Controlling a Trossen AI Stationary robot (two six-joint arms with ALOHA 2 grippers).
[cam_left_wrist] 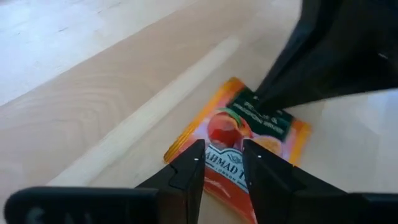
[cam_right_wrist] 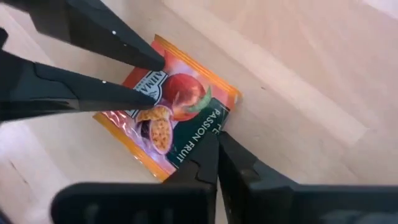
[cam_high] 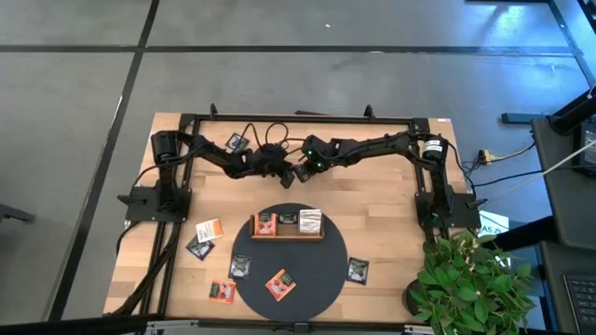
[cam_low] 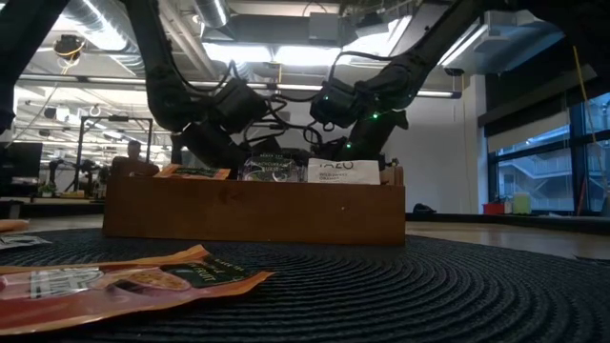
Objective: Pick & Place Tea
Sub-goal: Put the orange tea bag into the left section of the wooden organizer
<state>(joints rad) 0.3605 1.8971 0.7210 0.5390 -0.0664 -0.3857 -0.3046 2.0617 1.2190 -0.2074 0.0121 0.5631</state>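
The sachet (cam_right_wrist: 174,118) between my fingers is orange, with a dark green band carrying white lettering and a printed red peach and a cut passion fruit with yellow seeds. My left gripper (cam_left_wrist: 222,163) and my right gripper (cam_right_wrist: 216,144) are both black. The table (cam_high: 382,186) is pale blond wood with a visible grain. On it lies a dark grey round mat (cam_high: 321,274), and on that a brown wooden tray (cam_high: 289,233). Other sachets: an orange-red one (cam_high: 279,284) on the mat, a black one (cam_high: 358,271) beside it, and a white one with an orange mark (cam_high: 209,230) on the bare wood.
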